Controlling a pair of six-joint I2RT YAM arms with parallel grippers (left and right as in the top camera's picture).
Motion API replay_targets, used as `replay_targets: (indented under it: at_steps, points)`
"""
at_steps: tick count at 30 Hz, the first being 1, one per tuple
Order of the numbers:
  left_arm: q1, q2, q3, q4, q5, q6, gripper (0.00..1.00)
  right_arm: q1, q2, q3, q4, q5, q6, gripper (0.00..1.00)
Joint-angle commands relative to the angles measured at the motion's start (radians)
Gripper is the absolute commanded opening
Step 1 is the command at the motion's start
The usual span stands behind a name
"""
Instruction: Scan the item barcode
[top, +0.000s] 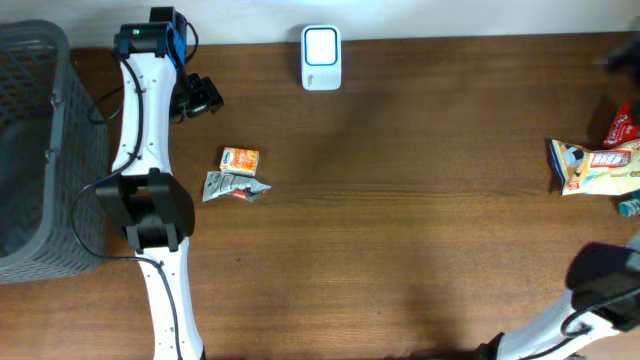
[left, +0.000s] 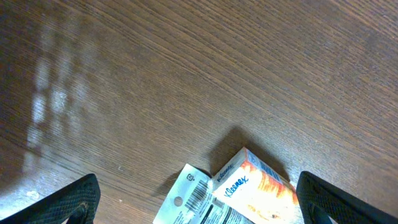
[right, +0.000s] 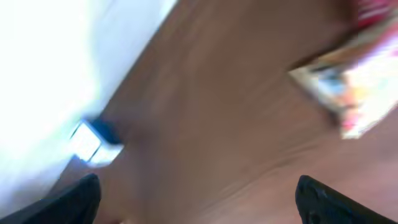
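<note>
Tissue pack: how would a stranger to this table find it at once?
From the grey basket on the left, look right to two small items lying together. The tissue pack is the one nearer the white scanner. It is orange; the wrapper beside it is silver.

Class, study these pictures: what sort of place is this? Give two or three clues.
Probably a mock shop checkout on a wooden table: a white scanner, small goods such as a Kleenex pack and snack packets, and a grey basket at one side.
</note>
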Motion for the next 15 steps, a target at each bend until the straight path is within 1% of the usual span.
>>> replay_targets:
  at_steps: [1,3,4,5,6,7,8,9,11,12,13,14,15]
  points:
    - [0.000,-0.003,-0.003,0.000,0.003,-0.010,0.99,0.229,0.051,-0.066,-0.060,0.032,-0.008,0.99]
    - [0.000,-0.003,-0.003,0.000,0.003,-0.009,0.99,0.435,0.055,-0.188,-0.040,0.077,-0.008,0.99]
    - [0.000,-0.003,-0.003,0.000,0.003,-0.009,0.99,0.512,0.055,-0.239,-0.011,0.077,-0.008,0.99]
    - [0.000,-0.003,-0.003,0.000,0.003,-0.009,0.99,0.626,0.056,-0.322,0.071,0.077,-0.008,0.99]
    - [0.000,-0.003,-0.003,0.000,0.003,-0.009,0.99,0.701,0.056,-0.374,0.141,0.077,-0.008,0.99]
    - [0.000,-0.003,-0.003,0.000,0.003,-0.009,0.99,0.787,0.056,-0.430,0.244,0.085,-0.056,0.99]
    - [0.000,-0.003,-0.003,0.000,0.003,-0.009,0.99,0.877,0.060,-0.459,0.340,0.087,-0.162,1.00]
    - [0.000,-0.003,-0.003,0.000,0.003,-0.009,0.99,0.938,0.066,-0.473,0.387,0.111,-0.192,1.00]
    - [0.000,-0.003,-0.003,0.000,0.003,-0.009,0.99,1.036,0.068,-0.523,0.503,0.241,-0.191,0.99]
    - [0.000,-0.003,-0.003,0.000,0.003,-0.009,0.99,1.071,0.068,-0.529,0.520,0.352,-0.191,0.99]
    - [0.000,-0.003,-0.003,0.000,0.003,-0.010,0.99,1.079,0.068,-0.529,0.516,0.386,-0.187,0.98]
    - [0.000,-0.003,-0.003,0.000,0.003,-0.009,0.99,1.055,0.067,-0.529,0.509,0.388,-0.175,0.99]
    - [0.000,-0.003,-0.003,0.000,0.003,-0.009,0.99,1.018,0.067,-0.529,0.499,0.388,-0.132,0.99]
